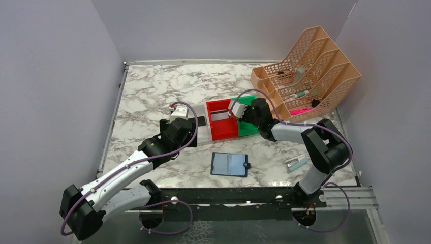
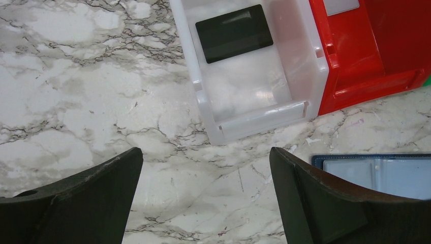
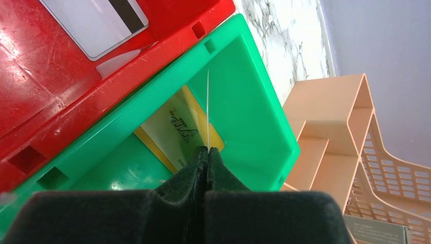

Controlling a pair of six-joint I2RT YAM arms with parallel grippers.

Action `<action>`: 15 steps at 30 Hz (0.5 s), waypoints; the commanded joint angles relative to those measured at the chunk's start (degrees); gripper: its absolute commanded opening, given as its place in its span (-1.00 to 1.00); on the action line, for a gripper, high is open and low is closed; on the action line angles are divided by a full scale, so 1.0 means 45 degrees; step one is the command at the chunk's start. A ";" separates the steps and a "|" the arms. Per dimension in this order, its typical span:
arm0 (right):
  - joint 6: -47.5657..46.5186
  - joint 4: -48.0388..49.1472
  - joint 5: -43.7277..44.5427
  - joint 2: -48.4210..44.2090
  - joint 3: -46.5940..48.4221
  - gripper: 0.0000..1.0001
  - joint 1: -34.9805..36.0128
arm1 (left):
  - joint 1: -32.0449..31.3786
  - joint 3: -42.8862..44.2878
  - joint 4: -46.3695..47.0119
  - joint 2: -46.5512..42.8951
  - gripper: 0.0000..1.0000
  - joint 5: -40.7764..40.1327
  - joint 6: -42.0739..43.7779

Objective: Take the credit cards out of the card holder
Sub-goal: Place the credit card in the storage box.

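The card holder point(image 1: 229, 164) lies open and flat on the marble near the front edge, pale grey-blue inside up; its corner shows in the left wrist view point(image 2: 386, 175). A black credit card point(image 2: 234, 33) rests in the white bin point(image 2: 254, 119). A whitish card with a dark stripe point(image 3: 96, 23) lies in the red bin point(image 3: 45, 86). A gold card point(image 3: 173, 127) sits in the green bin point(image 3: 254, 127). My right gripper point(image 3: 207, 148) is shut on a thin card seen edge-on point(image 3: 208, 107) over the green bin. My left gripper point(image 2: 206, 152) stands open over bare marble, just in front of the white bin.
A peach mesh desk organiser point(image 1: 310, 71) stands at the back right, close beside the green bin. A small silver-blue stapler-like object point(image 1: 296, 162) lies by the right arm's base. Grey walls close in the left, back and right sides.
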 commanded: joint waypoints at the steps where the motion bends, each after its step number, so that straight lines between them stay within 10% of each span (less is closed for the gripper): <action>1: -0.0492 0.0444 0.0226 0.0218 0.0135 -0.97 -0.0049 | 0.0019 0.0005 0.0210 -0.0112 0.98 -0.0114 -0.0017; 15: -0.0942 -0.1041 -0.0468 0.0660 0.0433 -0.74 -0.0208 | 0.0038 -0.0003 0.0213 0.0036 0.97 0.0063 -0.0056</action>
